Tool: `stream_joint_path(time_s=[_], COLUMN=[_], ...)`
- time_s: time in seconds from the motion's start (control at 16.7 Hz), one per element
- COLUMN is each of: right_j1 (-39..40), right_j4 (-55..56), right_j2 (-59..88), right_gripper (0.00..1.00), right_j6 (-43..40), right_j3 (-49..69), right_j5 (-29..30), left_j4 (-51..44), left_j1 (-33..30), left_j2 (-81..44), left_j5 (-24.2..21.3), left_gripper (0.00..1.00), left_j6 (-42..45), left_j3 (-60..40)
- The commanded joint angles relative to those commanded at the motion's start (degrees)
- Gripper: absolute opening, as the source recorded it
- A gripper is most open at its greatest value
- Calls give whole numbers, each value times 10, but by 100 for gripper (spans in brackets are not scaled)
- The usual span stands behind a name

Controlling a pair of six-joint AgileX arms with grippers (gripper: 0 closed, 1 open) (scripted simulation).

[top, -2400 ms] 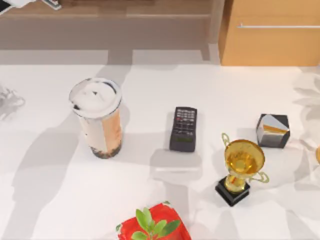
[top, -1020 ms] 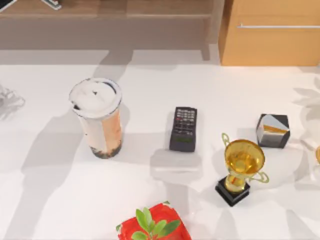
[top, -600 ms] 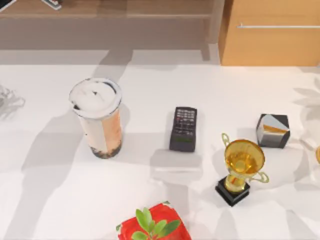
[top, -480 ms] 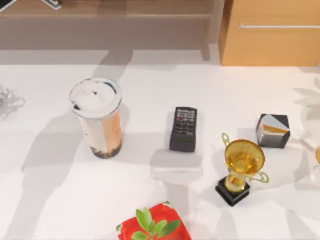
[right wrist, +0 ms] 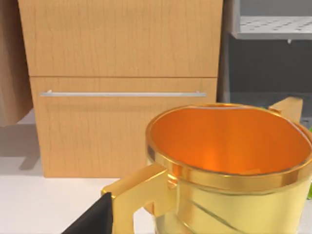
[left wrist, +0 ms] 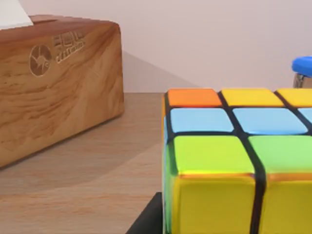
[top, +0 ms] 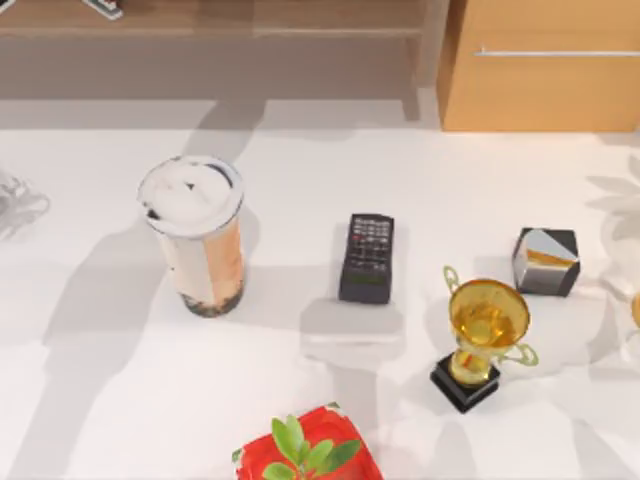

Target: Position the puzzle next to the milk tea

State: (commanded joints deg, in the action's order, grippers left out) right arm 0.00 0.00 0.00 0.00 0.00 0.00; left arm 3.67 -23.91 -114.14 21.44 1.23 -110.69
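Observation:
The milk tea (top: pixel 193 236), a tall clear cup with a white foamy top and dark pearls, stands on the left half of the white table (top: pixel 120 400). In the left wrist view the puzzle (left wrist: pixel 229 161) is very close, a cube with orange, yellow, blue and green squares on a black grid. It rests on a wooden shelf (left wrist: pixel 83 185) beside a wooden tissue box (left wrist: pixel 53 83). A dark part of my left gripper (left wrist: pixel 146 223) sits right at the puzzle's lower edge. A dark part of my right gripper (right wrist: pixel 95 219) sits low beside a golden cup (right wrist: pixel 229 161).
On the table stand a black remote (top: pixel 367 257) at the middle, a golden trophy (top: pixel 482 338) and a grey-black cube (top: pixel 545 261) to the right, and a red pot with a green plant (top: pixel 305 450) at the front edge. A wooden cabinet (top: pixel 540 65) stands at the back right.
The white bit of my left arm at the top view's upper left corner has slid almost out of the picture. The things on the table have not moved.

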Motion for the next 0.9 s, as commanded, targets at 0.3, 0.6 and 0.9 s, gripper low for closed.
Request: stream_joint_path(time_s=[0.3, 0.6, 0.9], right_j1=[0, 0, 0], right_j4=[0, 0, 0], right_j2=[0, 0, 0], right_gripper=[100, 100, 100], right_j6=[0, 0, 0], right_j3=[0, 0, 0], right_j5=[0, 0, 0], left_j4=[0, -90, -320], left_j1=[0, 24, 94], left_j2=[2, 74, 175], left_j5=[-1, -69, -177], left_gripper=[0, 0, 0], left_j6=[-1, 3, 8], left_j3=[0, -15, 27])
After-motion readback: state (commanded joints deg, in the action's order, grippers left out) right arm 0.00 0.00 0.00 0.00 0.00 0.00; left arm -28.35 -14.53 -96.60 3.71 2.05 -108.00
